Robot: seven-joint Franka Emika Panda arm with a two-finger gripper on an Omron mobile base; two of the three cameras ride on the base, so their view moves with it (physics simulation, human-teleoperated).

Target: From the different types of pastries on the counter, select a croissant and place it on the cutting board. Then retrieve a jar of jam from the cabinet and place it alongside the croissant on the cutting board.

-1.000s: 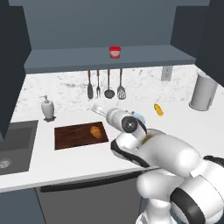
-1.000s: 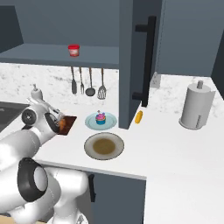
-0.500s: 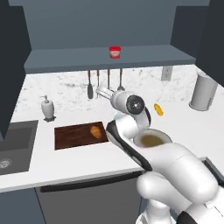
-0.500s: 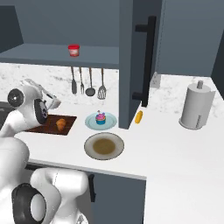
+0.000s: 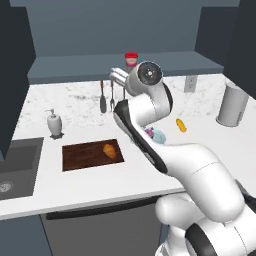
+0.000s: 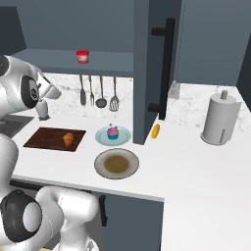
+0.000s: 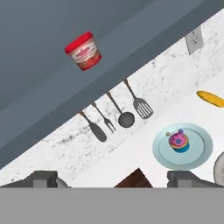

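The golden-brown croissant (image 5: 109,150) (image 6: 68,138) lies on the dark wooden cutting board (image 5: 82,156) (image 6: 45,138), toward its right end. A red jar of jam (image 5: 131,59) (image 6: 82,56) (image 7: 84,51) stands on the cabinet's grey shelf (image 5: 70,71) (image 6: 51,57). My gripper (image 5: 118,78) (image 6: 50,89) (image 7: 113,179) is raised above the counter (image 5: 75,107), below and in front of the jar and apart from it. It is open, its fingertips (image 7: 43,178) wide apart with nothing between them. The cupcake (image 6: 113,133) (image 7: 179,141) sits on a pale blue plate.
Utensils (image 6: 100,90) (image 7: 118,114) hang under the shelf. A soap dispenser (image 5: 54,123) stands behind the board, a sink (image 5: 15,167) to its left. A plate of brown food (image 6: 116,163), a yellow oblong (image 6: 155,130) and a paper-towel roll (image 6: 218,118) lie to the right.
The arm has swung up from low over the cutting board to shelf height, facing the jar. The croissant stays on the board.
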